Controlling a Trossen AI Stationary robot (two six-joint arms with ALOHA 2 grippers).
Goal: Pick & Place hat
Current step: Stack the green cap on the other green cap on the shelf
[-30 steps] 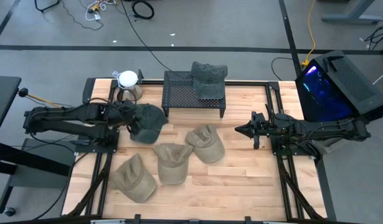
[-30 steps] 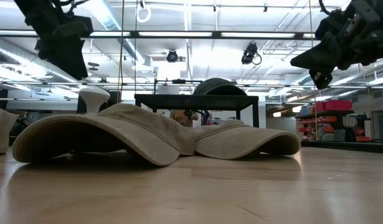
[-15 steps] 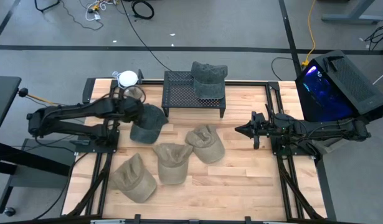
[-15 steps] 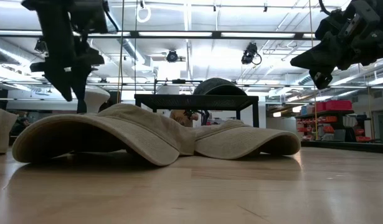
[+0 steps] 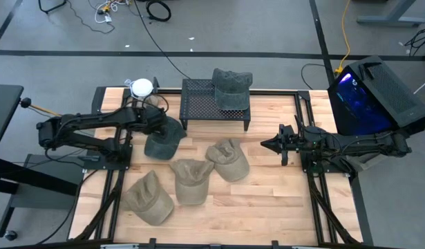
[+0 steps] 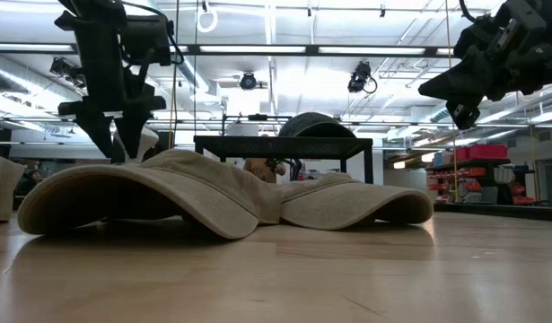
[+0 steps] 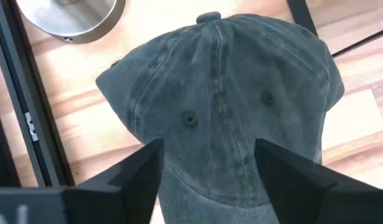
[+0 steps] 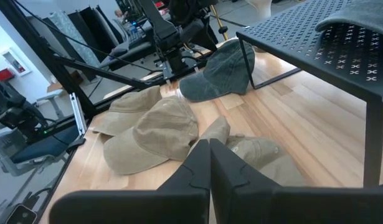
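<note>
While the left arm swings from a slanted downward pose to a steeper one: the change over the last second is all on that side.

Change: a second ago the left gripper (image 5: 159,122) pointed slantwise down over the dark grey hat (image 5: 163,137); half a second ago it was tipping over near the white lamp (image 5: 142,87); now it points down over the crown.

Hat position: the dark grey hat shows no shift on the table (image 5: 267,200) between the frames, lying just left of the black mesh rack (image 5: 202,104), so it is not yet picked.

Meaning for the task: by my reading this is the approach to a grasp, with lift and placement both ahead.

Left gripper state: the left wrist view shows its fingers (image 7: 138,171) spread wide with nothing between them.

Hat relative to gripper: the hat's crown (image 7: 222,106) sits directly below the gap, and the brim runs under the fingers toward the camera; whether the tips touch fabric I cannot tell.

Low view: the left gripper (image 6: 114,144) hangs above and behind the tan hats (image 6: 150,193).

Right arm: the right gripper (image 5: 266,144) waits at the right side, well apart from the hats, fingers pressed together.

Second dark hat: another grey hat (image 5: 231,86) already rests on the rack, likely the destination.
</note>
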